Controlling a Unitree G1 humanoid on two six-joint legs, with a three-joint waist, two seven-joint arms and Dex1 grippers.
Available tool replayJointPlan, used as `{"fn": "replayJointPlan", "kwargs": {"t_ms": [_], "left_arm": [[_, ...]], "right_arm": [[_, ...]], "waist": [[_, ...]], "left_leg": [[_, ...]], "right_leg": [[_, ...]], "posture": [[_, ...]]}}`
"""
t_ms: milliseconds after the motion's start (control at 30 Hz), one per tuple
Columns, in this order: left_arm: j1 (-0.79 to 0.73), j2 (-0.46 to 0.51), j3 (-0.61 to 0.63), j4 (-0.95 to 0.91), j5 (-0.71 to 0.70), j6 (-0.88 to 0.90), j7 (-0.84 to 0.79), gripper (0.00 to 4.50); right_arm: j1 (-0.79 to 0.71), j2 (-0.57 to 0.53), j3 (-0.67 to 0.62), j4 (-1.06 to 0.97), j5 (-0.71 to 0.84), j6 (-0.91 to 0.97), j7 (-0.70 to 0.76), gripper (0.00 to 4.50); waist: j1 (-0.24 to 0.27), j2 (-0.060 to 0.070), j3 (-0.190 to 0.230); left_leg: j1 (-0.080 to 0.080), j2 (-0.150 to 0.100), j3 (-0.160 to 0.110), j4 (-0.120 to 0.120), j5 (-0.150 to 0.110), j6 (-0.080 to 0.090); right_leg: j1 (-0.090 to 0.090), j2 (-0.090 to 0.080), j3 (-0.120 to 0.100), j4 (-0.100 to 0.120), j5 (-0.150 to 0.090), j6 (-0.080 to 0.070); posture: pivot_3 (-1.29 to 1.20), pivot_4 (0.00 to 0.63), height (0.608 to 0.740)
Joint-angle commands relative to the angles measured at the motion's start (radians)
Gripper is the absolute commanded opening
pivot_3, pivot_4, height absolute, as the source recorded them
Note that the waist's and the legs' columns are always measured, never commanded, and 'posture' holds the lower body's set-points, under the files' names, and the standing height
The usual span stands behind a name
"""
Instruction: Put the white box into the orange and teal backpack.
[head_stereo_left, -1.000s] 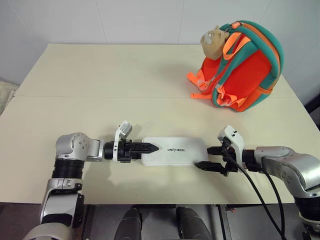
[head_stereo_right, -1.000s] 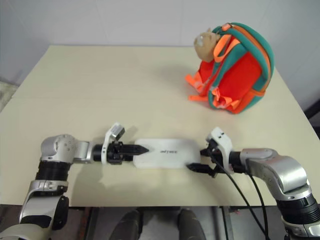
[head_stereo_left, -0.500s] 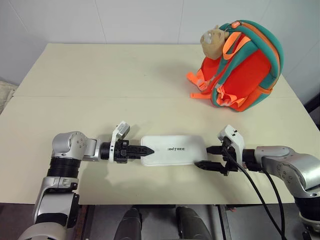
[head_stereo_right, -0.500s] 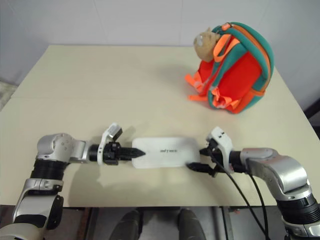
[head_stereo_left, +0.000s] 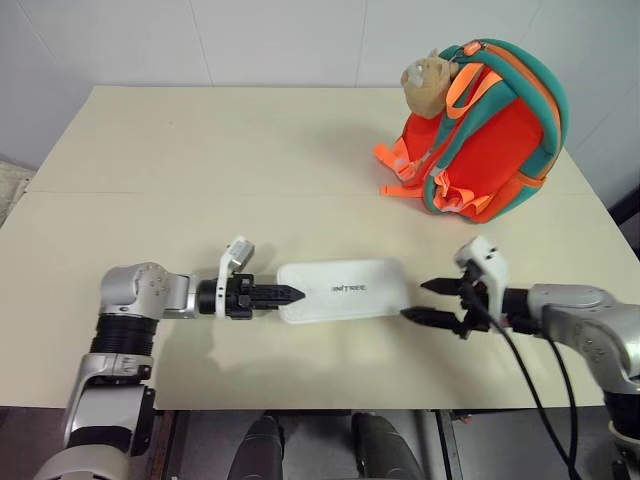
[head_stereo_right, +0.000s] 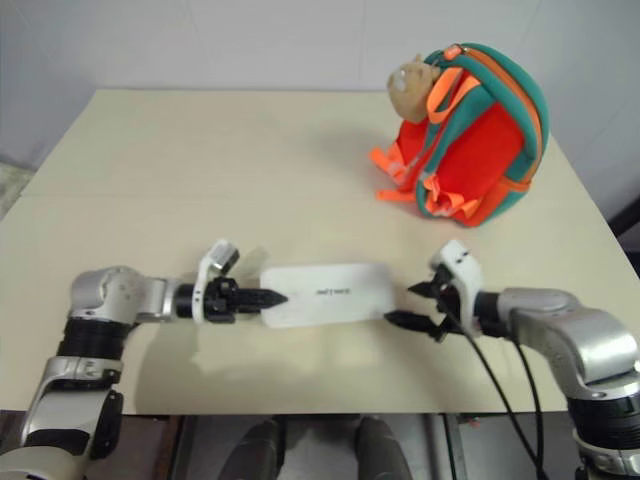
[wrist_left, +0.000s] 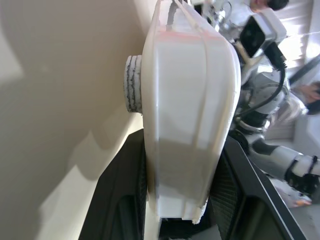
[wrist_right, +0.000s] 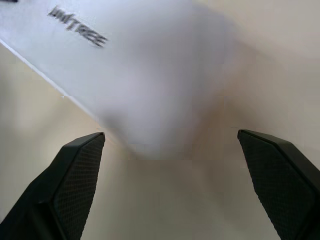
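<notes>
**Box between the two tools, backpack beyond the right one**

The white box (head_stereo_left: 342, 290) lies lengthwise between the tools near the tabletop's (head_stereo_left: 200, 160) front edge. The left tool (head_stereo_left: 283, 294) clamps the box's left end. The right tool (head_stereo_left: 428, 302) stands just off its right end, apart, fingers spread. The orange and teal backpack (head_stereo_left: 487, 135) sits well beyond the right tool, at the tabletop's far right.
</notes>
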Motion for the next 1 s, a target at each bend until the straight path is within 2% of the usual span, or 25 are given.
{"fn": "replayJointPlan", "kwargs": {"t_ms": [33, 200, 400, 533, 733, 1000], "left_arm": [[-0.006, 0.05, 0.031, -0.008, -0.006, -0.032, -0.025, 1.31], [0.03, 0.104, 0.032, -0.027, -0.001, -0.064, -0.035, 1.31], [0.055, 0.094, 0.03, -0.062, -0.004, -0.081, -0.02, 1.31], [0.068, 0.084, 0.033, -0.072, -0.001, -0.098, -0.013, 1.31], [0.074, 0.071, 0.042, -0.074, 0.0, -0.116, -0.001, 1.31], [0.098, 0.046, 0.079, -0.093, -0.012, -0.124, 0.031, 1.31]], "right_arm": [[-0.018, -0.029, -0.09, 0.015, -0.004, -0.044, -0.019, 4.5], [-0.088, -0.033, -0.132, 0.113, -0.069, -0.161, -0.058, 4.5], [-0.277, 0.073, -0.078, 0.297, -0.193, -0.351, -0.181, 4.5], [-0.447, 0.179, -0.039, 0.502, -0.282, -0.484, -0.271, 4.5], [-0.611, 0.276, 0.012, 0.797, -0.377, -0.666, -0.298, 4.5], [-0.809, 0.374, -0.013, 1.16, -0.399, -0.84, -0.337, 4.5]], "waist": [[0.001, 0.0, 0.0], [-0.001, 0.0, 0.0], [-0.004, 0.0, 0.0], [-0.004, 0.0, 0.0], [-0.002, 0.0, 0.0], [-0.01, 0.0, 0.0]], "left_leg": [[0.0, 0.0, 0.0, 0.0, 0.0, 0.0], [-0.001, 0.0, 0.001, -0.001, 0.0, 0.0], [-0.001, 0.001, 0.001, -0.001, 0.0, 0.0], [-0.001, 0.0, 0.001, -0.002, 0.0, -0.001], [-0.001, 0.001, 0.001, -0.003, 0.001, -0.001], [-0.008, 0.001, 0.001, -0.002, 0.002, -0.003]], "right_leg": [[0.0, 0.0, 0.0, 0.0, 0.0, 0.0], [-0.001, 0.0, 0.0, 0.0, 0.0, -0.001], [-0.002, 0.0, 0.001, 0.001, 0.0, -0.001], [-0.002, 0.0, 0.001, 0.001, 0.0, 0.0], [-0.004, 0.0, 0.001, 0.003, 0.0, -0.001], [-0.012, 0.001, 0.001, 0.008, 0.0, -0.001]], "posture": [[0.0, 0.15, 0.74], [0.0, 0.15, 0.74], [0.0, 0.15, 0.74], [0.0, 0.15, 0.74], [0.0, 0.15, 0.74], [0.0, 0.15, 0.74]]}}
